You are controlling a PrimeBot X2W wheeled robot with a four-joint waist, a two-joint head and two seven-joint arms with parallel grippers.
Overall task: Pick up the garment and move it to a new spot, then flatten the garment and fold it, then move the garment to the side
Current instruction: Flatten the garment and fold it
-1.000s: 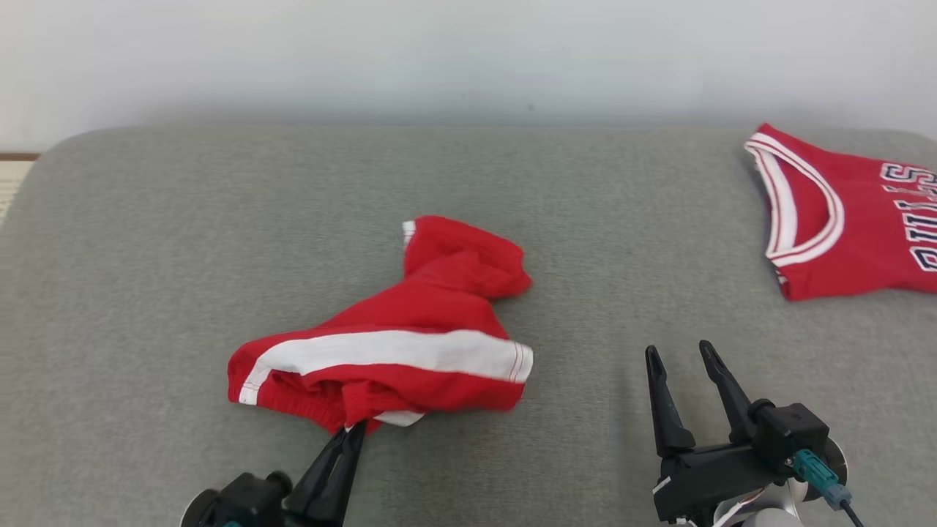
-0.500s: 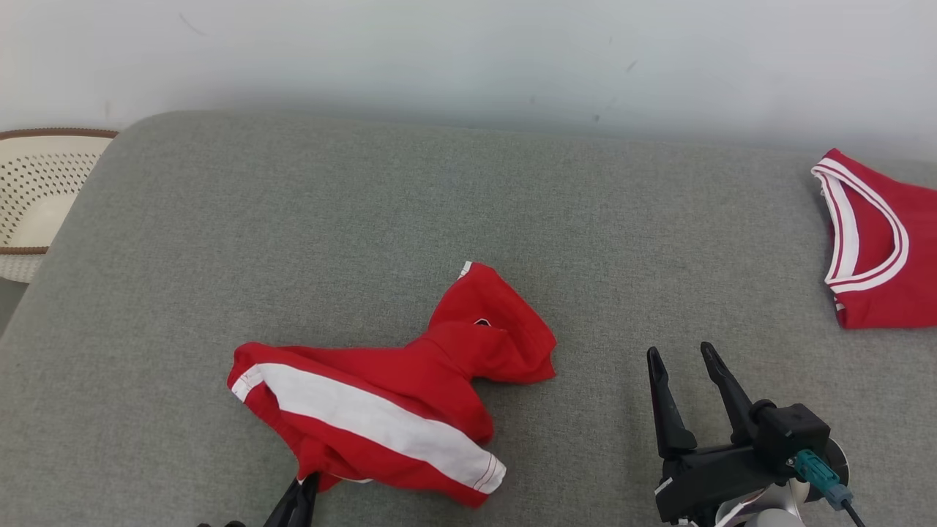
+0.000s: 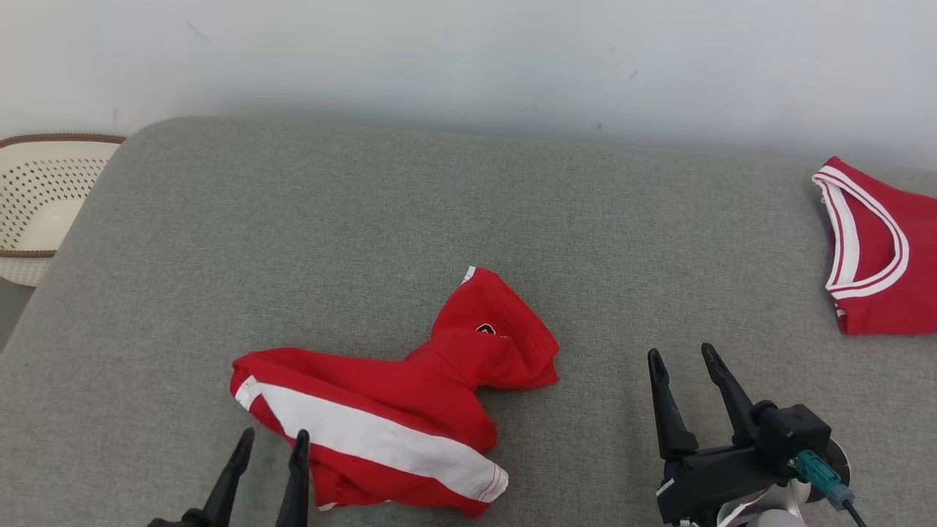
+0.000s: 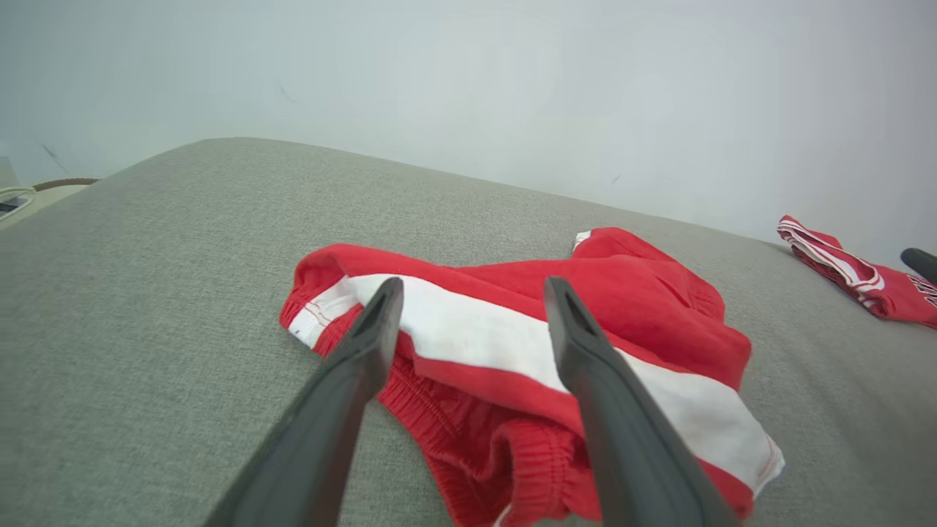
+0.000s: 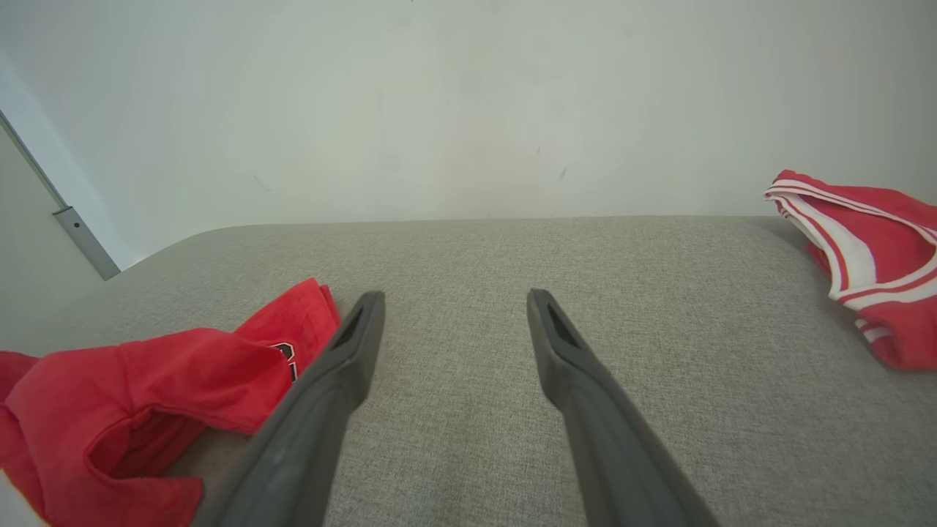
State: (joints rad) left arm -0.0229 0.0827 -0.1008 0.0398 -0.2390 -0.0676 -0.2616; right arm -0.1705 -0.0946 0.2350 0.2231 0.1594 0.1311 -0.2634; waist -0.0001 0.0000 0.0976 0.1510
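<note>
Head view, crumpled red shorts (image 3: 410,380) with broad white side stripe lying centre-front on grey woven worktop (image 3: 366,219), left tool (image 3: 274,435) standing spread beside ribbed waistband (image 4: 454,424), right tool (image 3: 679,351) gaping empty.

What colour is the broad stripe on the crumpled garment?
White stripe on red garment; left wrist view shows it best.

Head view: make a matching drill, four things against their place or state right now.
1. crumpled red shorts with white stripe
2. red jersey with white-trimmed neckline
3. cream perforated basket
4. left gripper

A. beyond the left edge of the grey fabric cushion
B. open, empty
C. bunched mid-cushion, unheld
D. far right of the cushion

Pairs: 1-C, 2-D, 3-A, 4-B.
</note>
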